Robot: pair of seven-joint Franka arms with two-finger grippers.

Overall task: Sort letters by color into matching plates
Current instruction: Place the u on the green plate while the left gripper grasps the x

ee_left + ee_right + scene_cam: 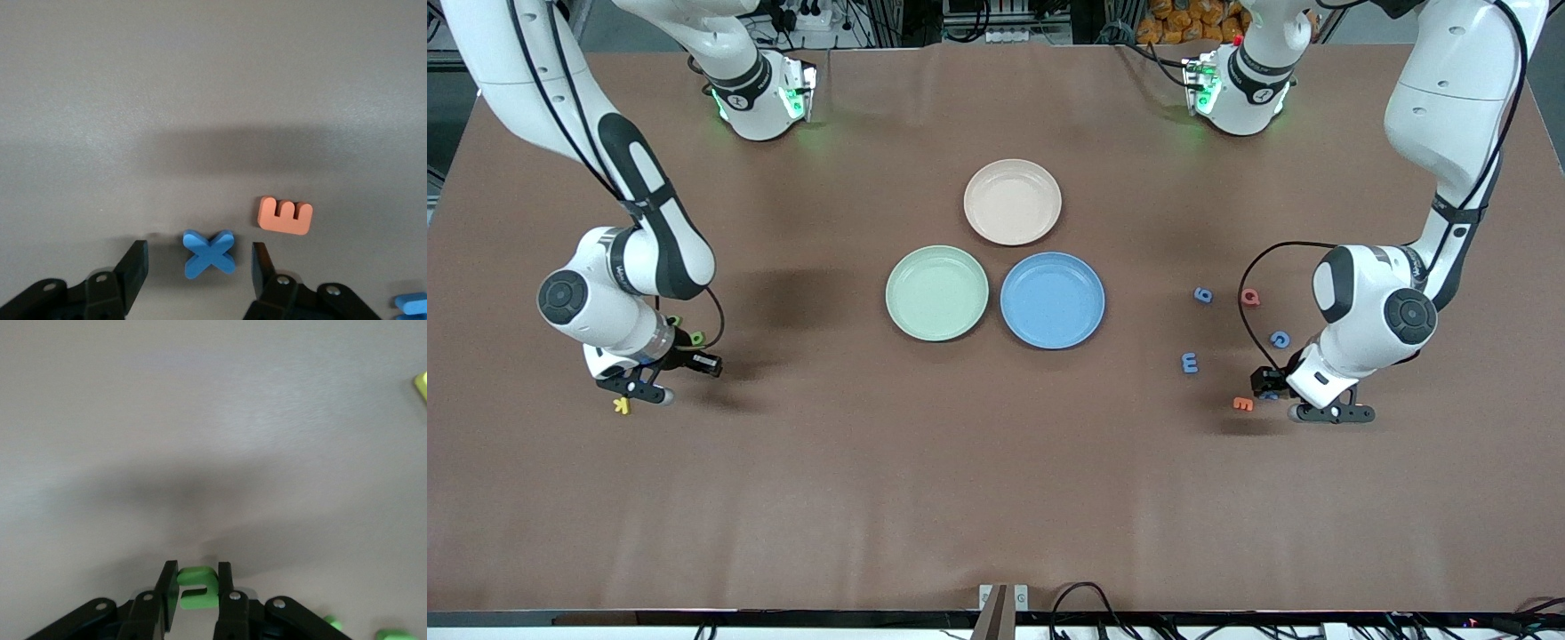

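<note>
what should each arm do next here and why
Probably the right gripper, already shut on a green letter, should lift and carry it to the green plate. The left gripper straddles the blue X, apart from the orange E, so it should finish closing.

A robotics lab: two white Franka arms (pixel 631 222) are bolted along a brown-covered worktop (pixel 996 498), with power strips (pixel 800 18), loose cables (pixel 1085 600) and metal framing crowding its edges.

Matte foam letters (pixel 209 253), matte plates (pixel 936 293)
</note>
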